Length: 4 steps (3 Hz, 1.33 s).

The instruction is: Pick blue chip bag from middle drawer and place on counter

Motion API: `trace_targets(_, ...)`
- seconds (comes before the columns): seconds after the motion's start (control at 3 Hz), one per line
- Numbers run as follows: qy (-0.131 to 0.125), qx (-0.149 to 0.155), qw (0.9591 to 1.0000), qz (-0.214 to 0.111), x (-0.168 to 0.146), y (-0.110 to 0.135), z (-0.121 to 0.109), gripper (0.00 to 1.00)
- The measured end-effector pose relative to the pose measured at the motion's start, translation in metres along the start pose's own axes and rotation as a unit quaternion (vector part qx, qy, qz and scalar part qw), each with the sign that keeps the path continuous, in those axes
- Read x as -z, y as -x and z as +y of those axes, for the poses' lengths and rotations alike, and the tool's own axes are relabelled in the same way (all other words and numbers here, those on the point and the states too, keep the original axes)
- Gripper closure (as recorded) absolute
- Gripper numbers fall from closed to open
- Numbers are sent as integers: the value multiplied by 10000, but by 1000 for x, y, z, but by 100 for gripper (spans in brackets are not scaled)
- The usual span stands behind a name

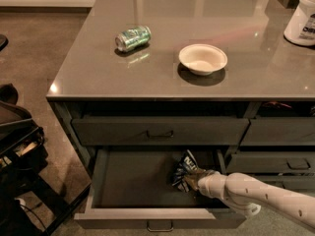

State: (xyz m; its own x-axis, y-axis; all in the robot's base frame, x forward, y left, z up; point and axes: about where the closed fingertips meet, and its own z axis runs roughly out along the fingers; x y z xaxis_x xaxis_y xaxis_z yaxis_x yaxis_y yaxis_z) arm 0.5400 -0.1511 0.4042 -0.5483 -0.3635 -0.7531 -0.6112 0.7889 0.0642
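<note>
The middle drawer (133,181) is pulled open below the counter (162,80). The blue chip bag (185,167), dark blue with white lettering, lies crumpled at the drawer's right side. My white arm reaches in from the lower right. My gripper (191,179) is inside the drawer, right at the bag's lower right edge and touching it. The fingertips show in front of the bag.
A green drink can (133,37) lies on its side on the counter's left. A white bowl (203,59) sits mid-counter and a white tub (302,18) at the far right. Closed drawers (160,131) lie above and to the right. Dark equipment (19,146) stands on the floor at left.
</note>
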Motion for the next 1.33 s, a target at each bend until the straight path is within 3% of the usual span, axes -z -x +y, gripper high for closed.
trace_targets(0.33, 48, 8, 10000, 2, 2, 1, 2, 100)
trace_targets(0.67, 115, -213, 9997, -72, 37, 2, 10, 100)
trace_targets(1.0, 243, -591, 9978, -168, 93, 9, 31, 100)
trace_targets(1.33, 421, -815, 9950, -401, 161, 42, 45, 100)
